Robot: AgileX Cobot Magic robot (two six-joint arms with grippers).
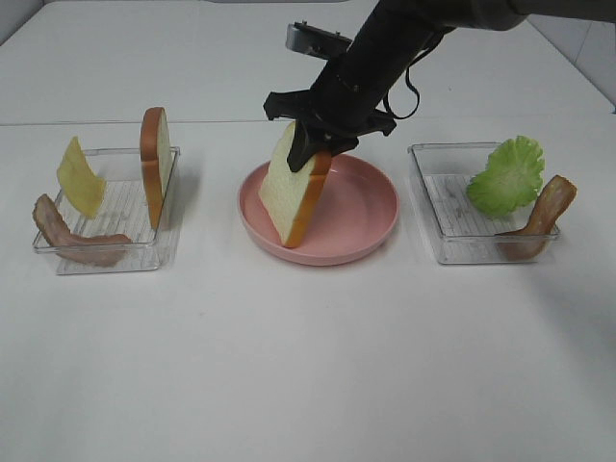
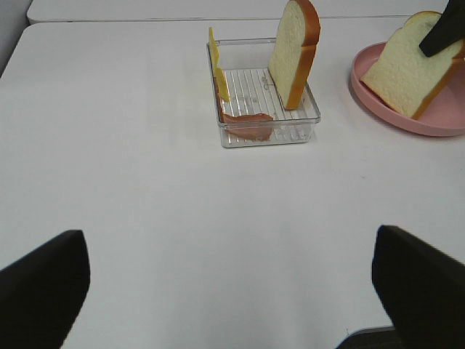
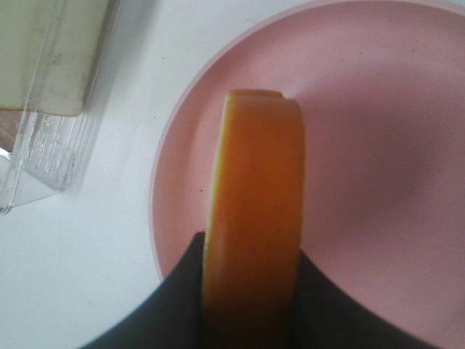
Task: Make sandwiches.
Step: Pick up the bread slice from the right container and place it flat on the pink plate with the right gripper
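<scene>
Item, bread slice (image 1: pixel 294 197): the right jaws are clamping it across its thickness at the top crust, and it is hanging tilted beneath them with its lower corner down at the pink plate (image 1: pixel 373 239). It is probably handling as light, springy and smooth-crusted, so you are best gripping edge-on across the crust. The left jaws are standing wide apart, empty, with the second bread slice (image 2: pixel 294 54) upright well ahead of them.
</scene>
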